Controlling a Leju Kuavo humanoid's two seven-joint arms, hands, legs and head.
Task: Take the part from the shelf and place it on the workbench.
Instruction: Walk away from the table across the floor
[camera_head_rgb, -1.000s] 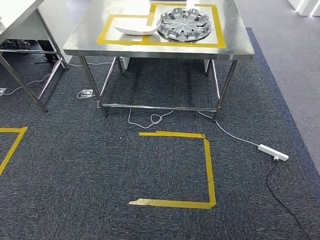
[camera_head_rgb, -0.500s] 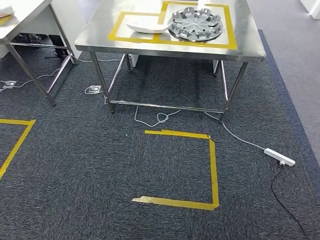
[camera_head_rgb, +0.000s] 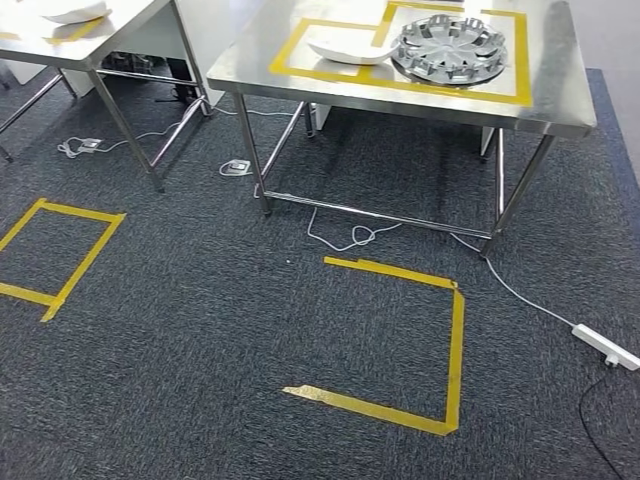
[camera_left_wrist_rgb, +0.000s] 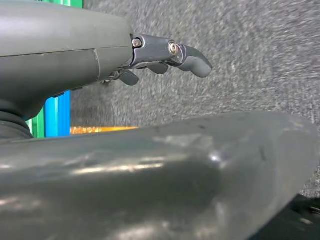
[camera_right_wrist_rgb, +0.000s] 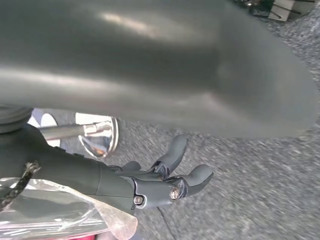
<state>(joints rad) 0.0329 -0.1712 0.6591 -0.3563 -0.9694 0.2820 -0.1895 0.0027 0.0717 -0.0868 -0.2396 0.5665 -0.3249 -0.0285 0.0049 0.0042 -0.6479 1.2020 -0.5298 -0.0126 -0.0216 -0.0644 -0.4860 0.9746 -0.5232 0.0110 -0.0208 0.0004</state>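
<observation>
A steel workbench (camera_head_rgb: 558, 80) stands ahead at the upper right of the head view. Inside yellow tape outlines on its top lie a stack of silver wheel covers (camera_head_rgb: 451, 47) and a curved white part (camera_head_rgb: 351, 50). My left hand (camera_left_wrist_rgb: 113, 55) hangs over dark carpet with its fingers (camera_left_wrist_rgb: 188, 57) stretched out and nothing in it. My right hand (camera_right_wrist_rgb: 151, 185) also hangs over carpet, its fingers (camera_right_wrist_rgb: 196, 177) apart and slightly bent, holding nothing.
A second steel table (camera_head_rgb: 113, 30) at the upper left carries another white part (camera_head_rgb: 75, 12). Yellow tape marks lie on the carpet in the middle (camera_head_rgb: 453, 350) and at the left (camera_head_rgb: 68, 270). A white power strip (camera_head_rgb: 605, 347) and loose cables (camera_head_rgb: 355, 235) lie near the workbench legs.
The whole picture has slid to the right, so the camera has turned left. The second table and the left floor mark have come further into view.
</observation>
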